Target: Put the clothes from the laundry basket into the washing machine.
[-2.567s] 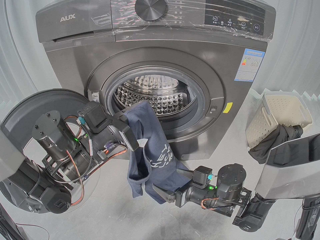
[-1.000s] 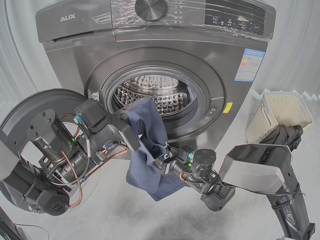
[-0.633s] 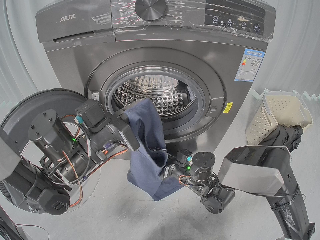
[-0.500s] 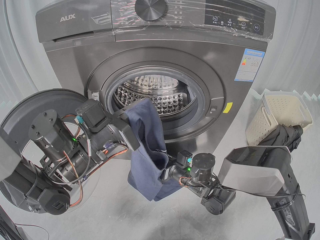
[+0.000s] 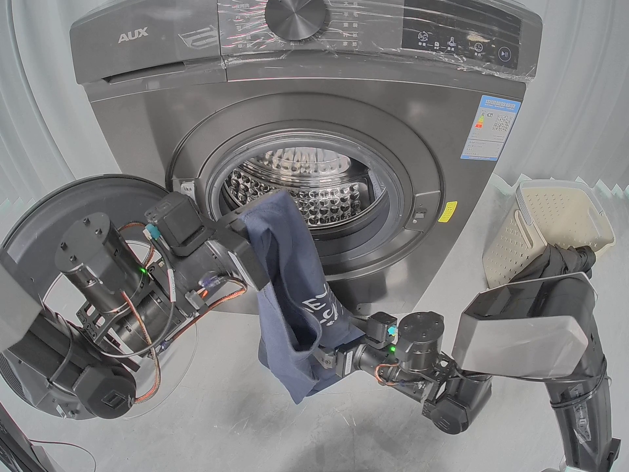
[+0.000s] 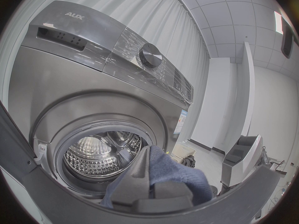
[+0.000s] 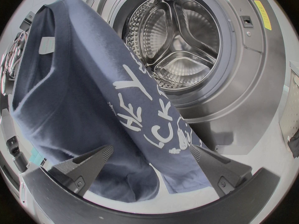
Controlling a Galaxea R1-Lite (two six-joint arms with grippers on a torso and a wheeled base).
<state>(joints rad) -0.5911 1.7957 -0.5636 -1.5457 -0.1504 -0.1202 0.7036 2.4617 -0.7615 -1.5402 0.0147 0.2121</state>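
Navy shirt (image 5: 295,283) dangled from the left gripper (image 6: 151,171), fingers clamped on its top edge just at the lower lip of the drum (image 7: 180,44) in the washing machine (image 5: 151,119). Right gripper (image 7: 149,150) sat low at the hem, fingers spread wide, cloth hanging between them. Drum mouth gaped free behind; laundry basket (image 5: 557,214) stood well apart to the right.

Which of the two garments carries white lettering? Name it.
The navy shirt hanging from the left gripper; the black garment on the basket shows none.
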